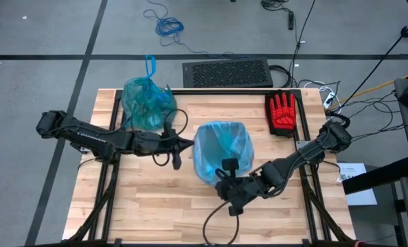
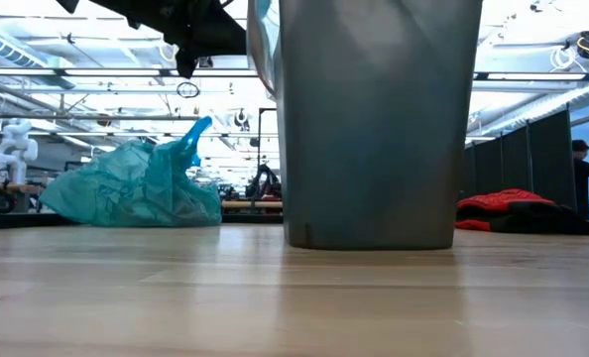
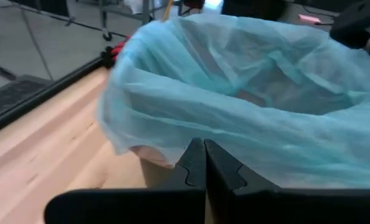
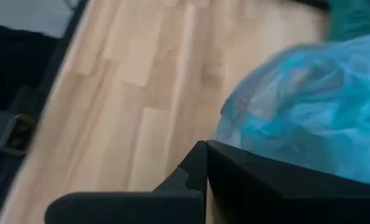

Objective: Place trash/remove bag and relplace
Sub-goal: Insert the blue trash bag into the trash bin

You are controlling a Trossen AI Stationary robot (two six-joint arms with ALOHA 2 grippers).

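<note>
The teal-green bag (image 1: 146,103) lies knotted on the table's far left, also in the low view (image 2: 136,188). A grey bin (image 2: 374,119) stands mid-table, lined with a paler blue bag (image 1: 221,149) turned over its rim. My left gripper (image 1: 189,143) is shut, level, at the bin's left side; its wrist view shows its fingertips (image 3: 203,163) against the liner's overhang (image 3: 172,124). My right gripper (image 1: 226,170) is shut and slants down at the bin's near side, with the liner (image 4: 309,106) beside its fingers (image 4: 205,152). The trash is out of view. My left gripper's shut fingertips stand at the hanging edge of the pale blue liner (image 3: 191,134) on the bin's left side, coming level from the table's left; I cannot tell whether they touch it. My right gripper is close to the liner at the bin's near rim; I cannot tell whether it touches.
A red glove (image 1: 281,113) lies at the table's far right corner. A dark keyboard (image 1: 228,72) sits just beyond the far edge. Bare wood (image 1: 156,206) stretches along the near side.
</note>
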